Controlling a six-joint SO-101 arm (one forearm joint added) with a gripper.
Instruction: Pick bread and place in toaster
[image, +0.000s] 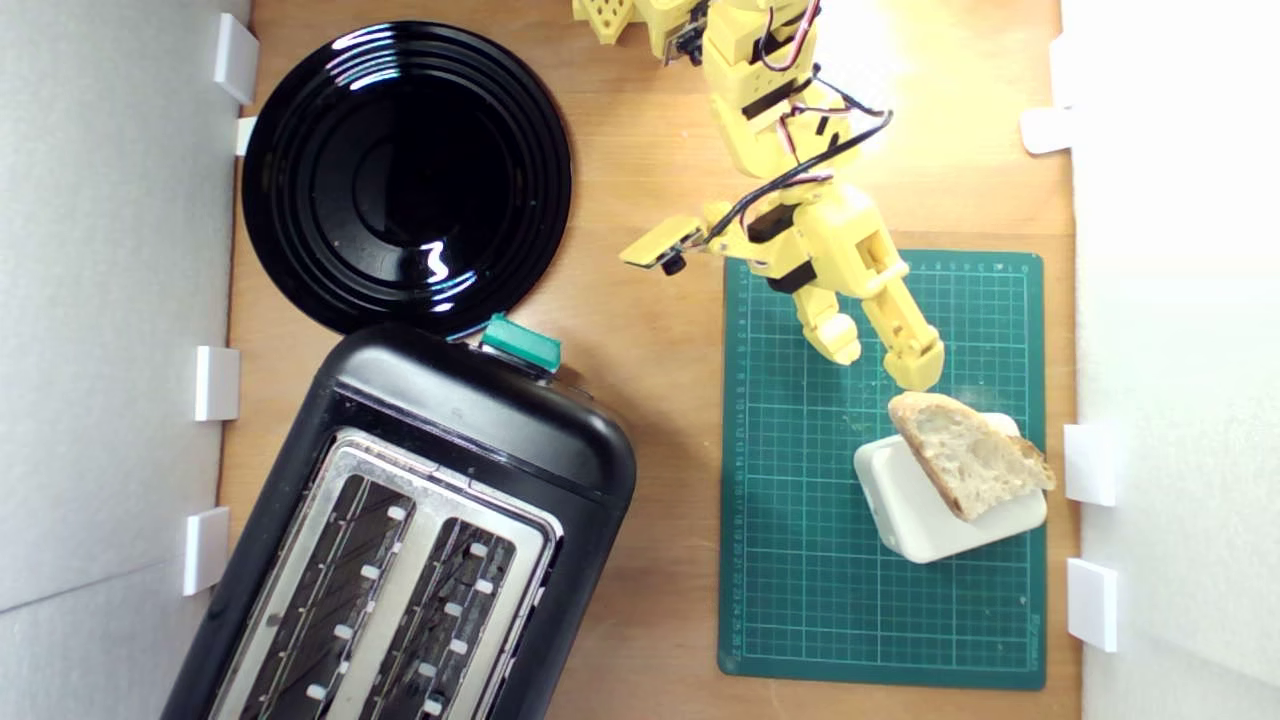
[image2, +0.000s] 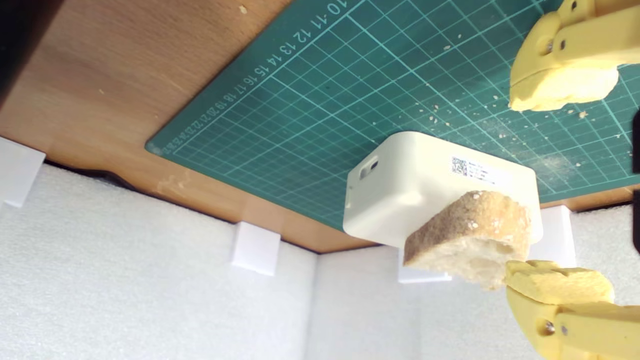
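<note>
The bread (image: 968, 455), a half-slice with pale crumb and tan crust, leans tilted on a white plastic block (image: 925, 520) on the green cutting mat (image: 800, 560). My yellow gripper (image: 880, 358) hovers open just beyond the bread's near end. One fingertip (image: 918, 372) sits right at the crust, and I cannot tell whether it touches. In the wrist view the bread (image2: 470, 235) lies against the block (image2: 425, 180), and the gripper (image2: 557, 187) has its jaws spread wide, one fingertip (image2: 555, 285) at the slice's edge. The black toaster (image: 470, 420), with its teal knob (image: 521, 342), stands at the exterior view's lower left, slots empty.
A round black plate (image: 405, 175) lies beside the toaster at the exterior view's upper left. White foam walls (image: 110, 300) with white clips (image: 217, 383) border the wooden table on both sides. Crumbs are scattered on the mat (image2: 310, 100).
</note>
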